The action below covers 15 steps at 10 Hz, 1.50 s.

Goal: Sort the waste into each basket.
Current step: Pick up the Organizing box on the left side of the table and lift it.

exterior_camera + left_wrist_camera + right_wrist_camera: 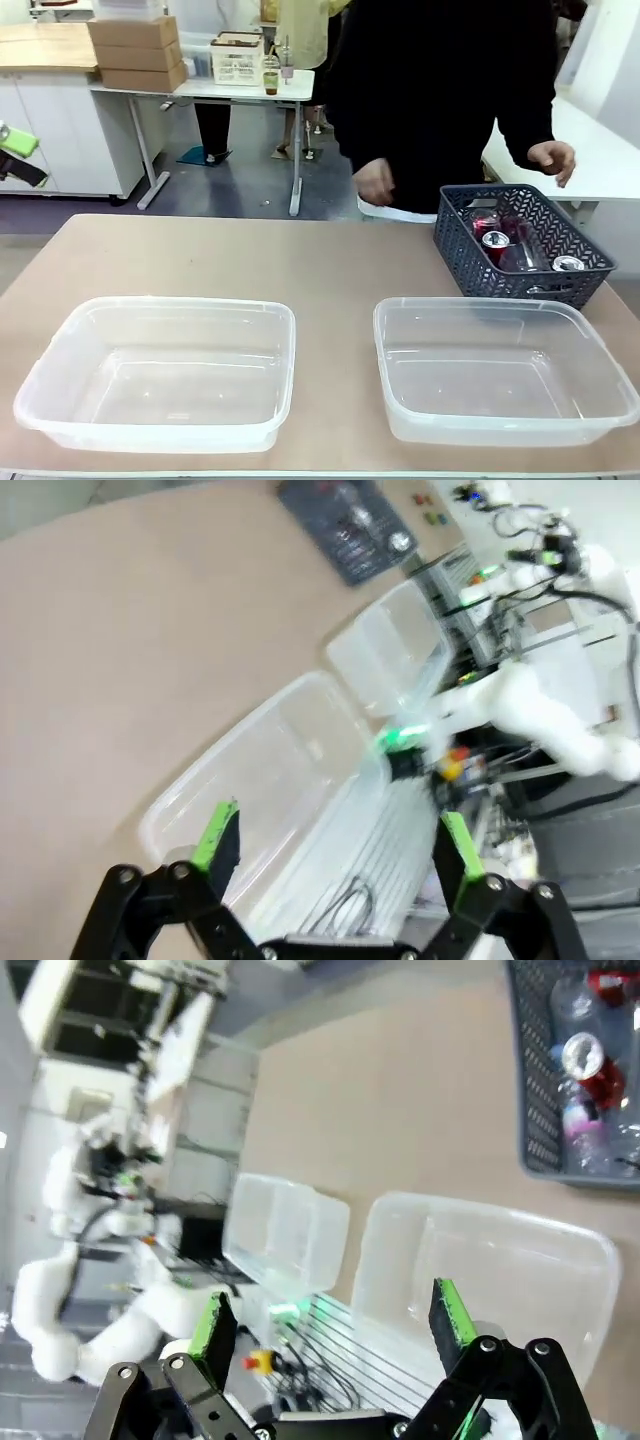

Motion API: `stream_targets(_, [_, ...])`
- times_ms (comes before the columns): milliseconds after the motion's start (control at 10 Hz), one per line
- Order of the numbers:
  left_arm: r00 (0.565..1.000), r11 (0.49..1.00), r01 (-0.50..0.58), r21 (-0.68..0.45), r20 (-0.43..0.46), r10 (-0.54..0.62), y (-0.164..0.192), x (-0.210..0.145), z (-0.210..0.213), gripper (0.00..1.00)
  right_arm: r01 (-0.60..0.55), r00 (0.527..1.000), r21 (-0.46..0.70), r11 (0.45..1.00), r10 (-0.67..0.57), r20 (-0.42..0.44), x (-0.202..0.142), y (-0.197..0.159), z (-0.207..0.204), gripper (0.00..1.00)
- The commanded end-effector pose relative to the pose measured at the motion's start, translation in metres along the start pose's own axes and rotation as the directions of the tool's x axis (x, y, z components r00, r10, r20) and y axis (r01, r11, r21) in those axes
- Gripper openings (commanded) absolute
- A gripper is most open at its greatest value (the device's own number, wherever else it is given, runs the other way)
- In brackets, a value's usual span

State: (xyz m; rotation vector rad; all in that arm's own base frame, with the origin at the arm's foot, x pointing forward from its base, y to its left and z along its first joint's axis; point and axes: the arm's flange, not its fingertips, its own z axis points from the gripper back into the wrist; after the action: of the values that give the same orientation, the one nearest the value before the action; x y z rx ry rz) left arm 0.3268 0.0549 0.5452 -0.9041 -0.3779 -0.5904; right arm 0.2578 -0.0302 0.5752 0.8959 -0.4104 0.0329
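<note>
The waste lies in a dark grey lattice basket (pixel 520 270) at the far right of the table: a red can (pixel 497 243), a silver-topped can (pixel 568 264) and clear plastic bottles (pixel 580 1000). Two see-through tubs stand near the front edge, one on the left (pixel 150 302) and one on the right (pixel 470 303), with nothing in them. My left gripper (pixel 338 845) hangs open high above the left tub (pixel 290 695). My right gripper (pixel 332 1322) is open too, high up to the right of the right tub (pixel 600 1250). Neither holds anything.
A person in black stands at the far side, one hand (pixel 375 185) near the table edge and the other (pixel 552 160) above the lattice basket. Bare tabletop (pixel 260 255) stretches between the tubs and the far edge.
</note>
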Motion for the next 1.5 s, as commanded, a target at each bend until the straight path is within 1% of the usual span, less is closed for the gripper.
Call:
stream_targets(0, [0.980, 0.968, 0.047, 0.246, -0.199, 0.003, -0.027, -0.011, 0.013, 1.00, -0.051, 0.986, -0.168, 0.984, 0.023, -0.168, -0.019, 0.071, -0.112, 1.00])
stream_targets(100, [0.958, 0.957, 0.080, 0.278, -0.286, 0.003, -0.043, -0.025, 0.022, 1.00, -0.125, 0.956, -0.188, 0.974, 0.068, -0.285, -0.049, 0.096, -0.167, 1.00])
stream_targets(200, [0.944, 0.934, 0.111, 0.340, -0.331, 0.009, -0.058, -0.042, 0.024, 1.00, -0.222, 0.900, -0.162, 0.962, 0.138, -0.414, -0.086, 0.116, -0.213, 1.00])
stream_targets(300, [0.923, 0.934, 0.131, 0.332, -0.385, 0.007, -0.066, -0.054, 0.009, 1.00, -0.279, 0.844, -0.111, 0.954, 0.188, -0.502, -0.116, 0.125, -0.241, 1.00])
stream_targets(400, [0.917, 0.955, 0.131, 0.267, -0.399, -0.014, -0.068, -0.055, -0.016, 1.00, -0.311, 0.847, -0.113, 0.944, 0.221, -0.483, -0.126, 0.124, -0.254, 1.00])
stream_targets(500, [0.940, 0.934, 0.115, 0.338, -0.342, 0.008, -0.055, -0.039, 0.024, 1.00, -0.233, 0.885, -0.167, 0.958, 0.138, -0.444, -0.100, 0.136, -0.216, 1.00])
stream_targets(600, [0.940, 0.934, 0.115, 0.338, -0.342, 0.008, -0.055, -0.039, 0.024, 1.00, -0.233, 0.885, -0.167, 0.958, 0.138, -0.444, -0.100, 0.136, -0.216, 1.00])
stream_targets(700, [0.940, 0.934, 0.115, 0.338, -0.342, 0.008, -0.055, -0.039, 0.024, 1.00, -0.307, 0.836, -0.144, 0.941, 0.195, -0.512, -0.136, 0.152, -0.252, 1.00])
stream_targets(800, [0.930, 0.938, 0.135, 0.319, -0.367, -0.009, -0.065, -0.049, 0.011, 1.00, -0.242, 0.868, -0.275, 0.930, 0.080, -0.491, -0.146, 0.170, -0.285, 1.00])
stream_targets(900, [0.912, 0.944, 0.103, 0.313, -0.409, 0.036, -0.060, -0.049, -0.022, 1.00, -0.173, 0.884, -0.351, 0.920, -0.013, -0.468, -0.156, 0.185, -0.330, 1.00])
stream_targets(1000, [0.913, 0.926, 0.030, 0.377, -0.386, 0.128, -0.048, -0.060, -0.057, 1.00, -0.114, 0.918, -0.459, 0.881, -0.082, -0.387, -0.158, 0.186, -0.368, 1.00])
stream_targets(1100, [0.893, 0.913, -0.017, 0.407, -0.405, 0.197, -0.036, -0.073, -0.086, 1.00, -0.065, 0.942, -0.559, 0.827, -0.134, -0.308, -0.162, 0.182, -0.395, 1.00])
stream_targets(1200, [0.855, 0.914, -0.046, 0.404, -0.457, 0.245, -0.026, -0.089, -0.109, 1.00, -0.058, 0.948, -0.611, 0.790, -0.149, -0.282, -0.166, 0.176, -0.413, 1.00])
stream_targets(1300, [0.848, 0.901, -0.070, 0.427, -0.451, 0.279, -0.015, -0.104, -0.135, 1.00, -0.113, 0.928, -0.616, 0.780, -0.138, -0.346, -0.171, 0.167, -0.419, 1.00])
stream_targets(1400, [0.821, 0.907, -0.098, 0.409, -0.482, 0.306, -0.009, -0.101, -0.131, 1.00, -0.113, 0.938, -0.497, 0.860, -0.072, -0.338, -0.189, 0.172, -0.384, 1.00])
